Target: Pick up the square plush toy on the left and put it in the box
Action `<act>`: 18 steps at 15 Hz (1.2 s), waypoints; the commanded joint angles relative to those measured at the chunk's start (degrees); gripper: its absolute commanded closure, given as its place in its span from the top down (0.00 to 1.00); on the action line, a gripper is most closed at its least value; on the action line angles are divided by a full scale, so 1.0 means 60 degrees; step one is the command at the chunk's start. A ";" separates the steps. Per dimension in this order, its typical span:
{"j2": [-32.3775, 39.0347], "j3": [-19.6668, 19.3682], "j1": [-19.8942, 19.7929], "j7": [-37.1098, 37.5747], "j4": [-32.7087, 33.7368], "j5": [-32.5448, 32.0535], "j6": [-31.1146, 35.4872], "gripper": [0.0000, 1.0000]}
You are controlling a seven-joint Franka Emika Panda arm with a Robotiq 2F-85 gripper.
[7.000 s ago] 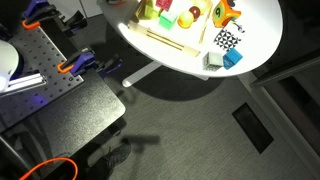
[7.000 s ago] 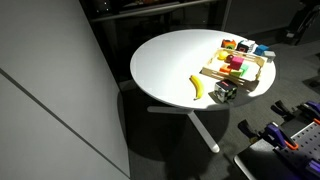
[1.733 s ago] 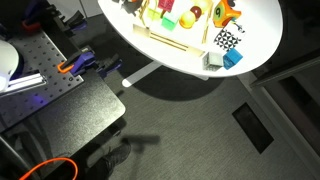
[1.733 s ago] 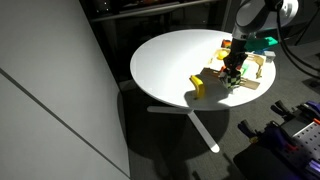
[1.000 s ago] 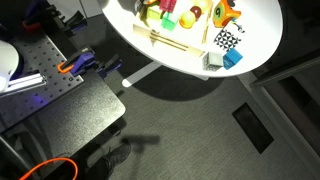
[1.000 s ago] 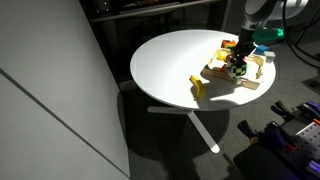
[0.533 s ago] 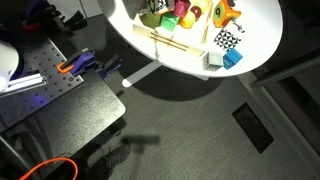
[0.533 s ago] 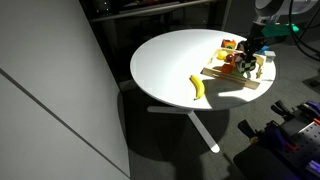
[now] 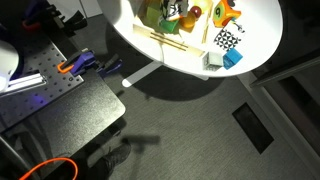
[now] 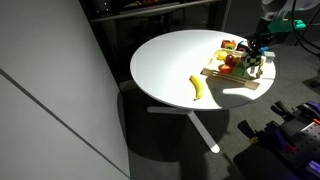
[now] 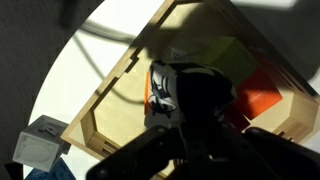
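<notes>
My gripper (image 10: 257, 62) hangs over the box (image 10: 240, 81), a shallow wooden-framed tray on the round white table, and is shut on the square plush toy. In the wrist view the toy (image 11: 162, 88) is a dark block between the fingers with a black and white patterned side. The box's wooden rim (image 11: 108, 92) and pale floor lie right beneath it. In an exterior view the gripper (image 9: 178, 12) sits at the top edge above the box (image 9: 170, 42). The toy itself is dark and small in both exterior views.
A banana (image 10: 198, 88) lies on the table (image 10: 170, 65) beside the box. A checkered cube (image 9: 227, 40), a blue cube (image 9: 233, 58) and a grey cube (image 9: 213, 61) stand past the box's other end. Red (image 11: 263, 100) and yellow-green (image 11: 215, 55) blocks fill the box.
The gripper has carried the plush toy from the box's edge nearest the banana further across, so it now hangs over the box's inside. It stays shut on the toy.
</notes>
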 commanded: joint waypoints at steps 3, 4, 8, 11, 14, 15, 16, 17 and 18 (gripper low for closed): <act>0.0378 -0.0201 -0.0153 0.0212 0.0676 0.0013 -0.0157 0.06; 0.0405 -0.0249 -0.0180 0.0245 0.0743 0.0017 -0.0171 0.06; 0.0439 -0.0534 -0.0334 0.0381 0.1042 -0.0039 -0.0095 0.06; 0.0361 -0.0625 -0.0450 0.0391 0.1192 0.0026 -0.0170 0.46; 0.0203 -0.0599 -0.0457 0.0379 0.1161 0.0048 -0.0200 0.71; 0.0134 -0.0582 -0.0401 0.0421 0.1079 0.0016 -0.0125 0.77; 0.0063 -0.0538 -0.0376 0.0399 0.1015 0.0036 -0.0132 0.86; 0.0007 -0.0496 -0.0352 0.0401 0.0967 0.0053 -0.0124 0.93; -0.0088 -0.0394 -0.0359 0.0281 0.0920 0.0150 -0.0266 0.99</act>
